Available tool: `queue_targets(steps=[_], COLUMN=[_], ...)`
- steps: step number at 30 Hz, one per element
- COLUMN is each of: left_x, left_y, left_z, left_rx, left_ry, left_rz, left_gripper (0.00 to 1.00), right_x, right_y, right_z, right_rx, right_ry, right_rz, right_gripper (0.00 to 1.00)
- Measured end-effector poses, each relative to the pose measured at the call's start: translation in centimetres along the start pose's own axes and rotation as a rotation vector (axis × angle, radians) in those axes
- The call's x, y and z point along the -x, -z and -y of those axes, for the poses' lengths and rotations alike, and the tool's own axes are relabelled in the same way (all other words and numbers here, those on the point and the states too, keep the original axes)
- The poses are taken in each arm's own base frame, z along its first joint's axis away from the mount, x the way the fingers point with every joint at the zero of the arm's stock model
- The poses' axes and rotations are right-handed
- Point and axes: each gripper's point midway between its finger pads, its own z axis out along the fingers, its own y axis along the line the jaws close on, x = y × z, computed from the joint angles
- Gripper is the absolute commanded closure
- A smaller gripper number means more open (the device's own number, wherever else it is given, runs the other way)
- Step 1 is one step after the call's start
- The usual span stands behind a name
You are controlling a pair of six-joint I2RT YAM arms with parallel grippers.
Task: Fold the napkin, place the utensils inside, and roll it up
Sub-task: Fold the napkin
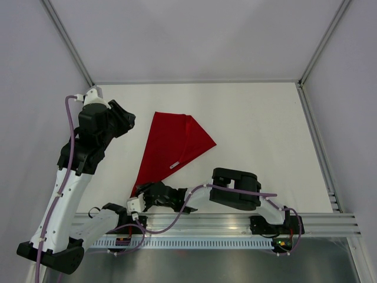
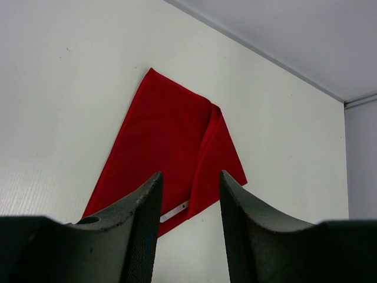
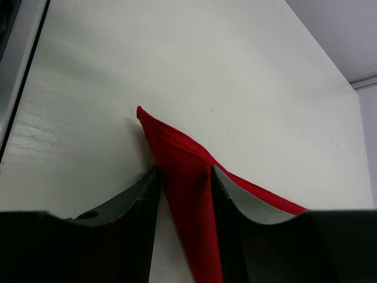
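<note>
Right claw (image 3: 184,170) over the napkin's (image 1: 174,144) near corner
It lies folded on the bench (image 1: 259,130), and cloth runs between the half-open jaws. I see my left claw (image 2: 189,175) half open, holding nothing, near its far corner.

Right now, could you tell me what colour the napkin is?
Deep red napkin, clearest in left wrist view.

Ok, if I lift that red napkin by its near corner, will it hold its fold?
Probably not: the napkin looks thin and limp, lying flat with creases, so it should drape. The fold looks loose and could fall open. Pushed, it likely bunches rather than slides.
</note>
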Motion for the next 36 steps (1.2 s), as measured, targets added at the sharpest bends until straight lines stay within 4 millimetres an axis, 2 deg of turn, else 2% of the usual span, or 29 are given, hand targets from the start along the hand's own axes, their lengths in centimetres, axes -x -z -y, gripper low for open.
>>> queue_targets(steps=[2,12,26,30,36], left_x=[0.0,-0.1,0.1,0.3,0.3], left_y=[0.0,-0.6,-0.7,-0.7,-1.0], left_z=[0.0,0.0,0.2,0.4,0.5], left_rx=[0.001,0.005,-0.003,-0.010,-0.014], left_ry=[0.000,-0.002,0.001,0.003,0.004], left_rz=[-0.001,-0.007,0.003,0.012,0.016], left_gripper=[0.51,0.51,0.51,0.51,0.51], right_x=[0.0,0.1,-0.7,-1.3,-0.9], right_y=[0.0,0.0,0.1,0.2,0.7], right_z=[-0.1,-0.3,0.3,1.7,5.5], right_rx=[0.005,0.013,-0.011,-0.041,-0.115], right_ry=[-0.001,-0.008,-0.060,-0.102,-0.178], right_rz=[0.002,0.003,-0.024,-0.046,-0.055], right_gripper=[0.56,0.77,0.94,0.98,1.00])
